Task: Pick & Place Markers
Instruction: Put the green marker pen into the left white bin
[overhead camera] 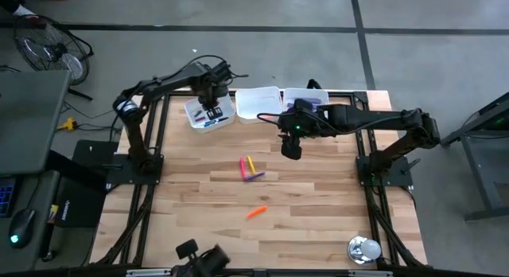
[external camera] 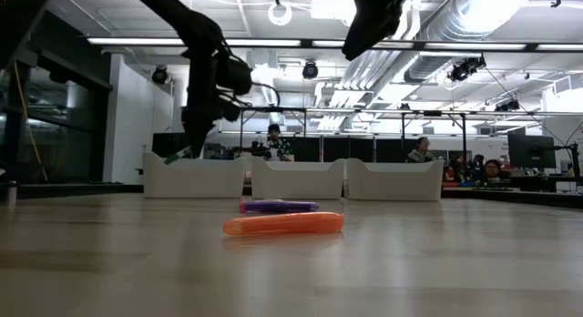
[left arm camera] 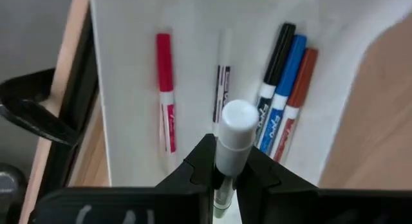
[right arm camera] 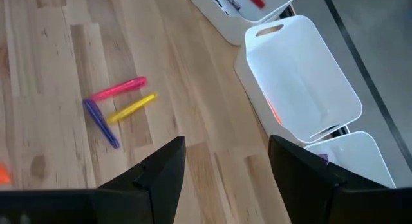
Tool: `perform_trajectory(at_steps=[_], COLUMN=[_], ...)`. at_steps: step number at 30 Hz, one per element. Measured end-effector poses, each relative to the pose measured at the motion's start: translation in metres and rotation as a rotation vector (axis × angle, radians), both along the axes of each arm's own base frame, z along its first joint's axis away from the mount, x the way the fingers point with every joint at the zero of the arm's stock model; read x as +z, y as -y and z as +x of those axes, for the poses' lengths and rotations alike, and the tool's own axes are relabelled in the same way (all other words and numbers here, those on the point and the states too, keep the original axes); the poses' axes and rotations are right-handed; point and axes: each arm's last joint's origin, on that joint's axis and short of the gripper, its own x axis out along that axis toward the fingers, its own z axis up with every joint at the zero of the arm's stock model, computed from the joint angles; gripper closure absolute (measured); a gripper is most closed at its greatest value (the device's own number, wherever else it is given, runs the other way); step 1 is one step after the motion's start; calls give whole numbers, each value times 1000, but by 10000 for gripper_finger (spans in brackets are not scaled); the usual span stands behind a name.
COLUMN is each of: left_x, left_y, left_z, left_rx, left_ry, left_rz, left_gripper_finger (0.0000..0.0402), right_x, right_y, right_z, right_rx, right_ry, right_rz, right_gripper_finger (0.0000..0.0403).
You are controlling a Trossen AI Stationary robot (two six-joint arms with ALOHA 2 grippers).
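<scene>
From overhead I have the left gripper (overhead camera: 213,102) hanging over the left tray (overhead camera: 196,116) at the far edge of the table (overhead camera: 318,221), but that view is too coarse to tell me what the fingers are doing. My left wrist camera settles it: the two dark fingers (left arm camera: 196,167) are pinched on a white-capped marker (left arm camera: 233,141) standing up between them, directly above the tray floor (left arm camera: 129,89), where a red marker (left arm camera: 165,89), a pale one (left arm camera: 223,82), and a black (left arm camera: 275,66), a blue (left arm camera: 283,89) and a brown-red one (left arm camera: 295,98) lie side by side. The right gripper (overhead camera: 291,147) sits above bare wood near the middle tray (overhead camera: 258,102); its wrist camera shows the fingers (right arm camera: 161,179) partly open with nothing between them, and beyond them a pink marker (right arm camera: 119,88), a yellow marker (right arm camera: 132,108) and a purple marker (right arm camera: 101,123) close together on the table, plus an empty-looking white tray (right arm camera: 302,82). The overhead view adds an orange marker (overhead camera: 255,212) lying apart, nearer the front. At table height I see that orange marker (external camera: 283,223) in front of the purple one (external camera: 278,206), with the three trays (external camera: 301,180) in a row behind.
</scene>
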Motion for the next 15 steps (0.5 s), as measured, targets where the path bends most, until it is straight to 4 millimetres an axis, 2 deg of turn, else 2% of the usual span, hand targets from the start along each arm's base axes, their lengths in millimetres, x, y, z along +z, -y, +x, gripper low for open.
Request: perform_trajectory(at_steps=[5,12,15], left_x=[-14,-19,-19], left_y=[-6,-7,-7], left_z=[7,8,7], left_rx=[-29,-51,-50], left_ry=[-55,-82,-90], left_rz=[-55,-64,-59], left_gripper_finger=[374,374,352], right_x=[0,-1,-1], right_y=[0,0,0], right_z=[0,-1,-1], right_rx=[-5,-8,-8], right_ry=[-1,-6,-6], right_rz=[4,7,7], right_gripper_finger=[190,191,190])
